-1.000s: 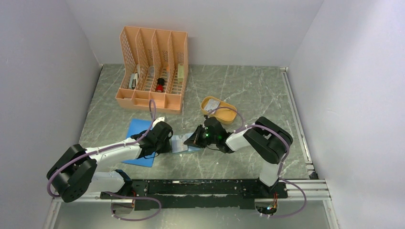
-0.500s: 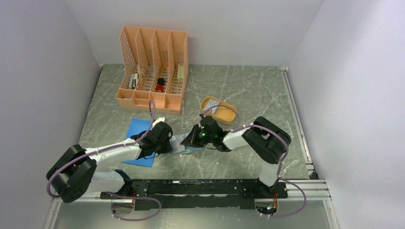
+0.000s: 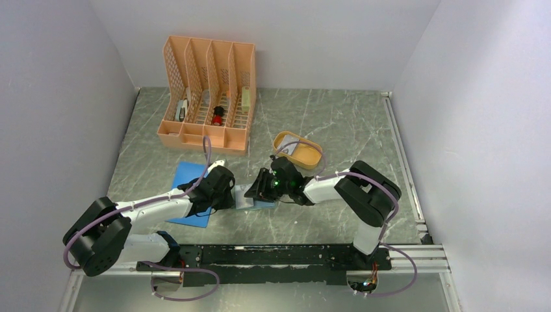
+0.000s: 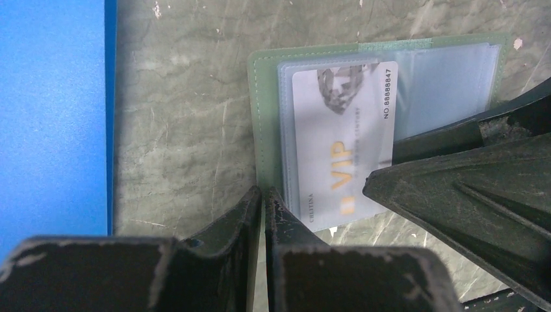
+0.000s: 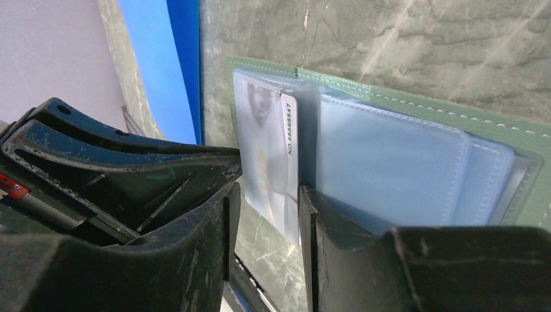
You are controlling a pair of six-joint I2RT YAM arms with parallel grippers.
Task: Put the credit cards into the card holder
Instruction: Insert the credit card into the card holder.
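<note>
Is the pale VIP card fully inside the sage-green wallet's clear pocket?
Partly in: the pale VIP card overhangs the sage-green wallet, its free end released by the right gripper.

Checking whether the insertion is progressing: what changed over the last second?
The right pincer shifted slightly left over the card holder and opened. The card now sits partly under a clear pocket. The right pincer let go of the card. The left pincer, blue pad, yellow tray and orange organiser stayed put.
</note>
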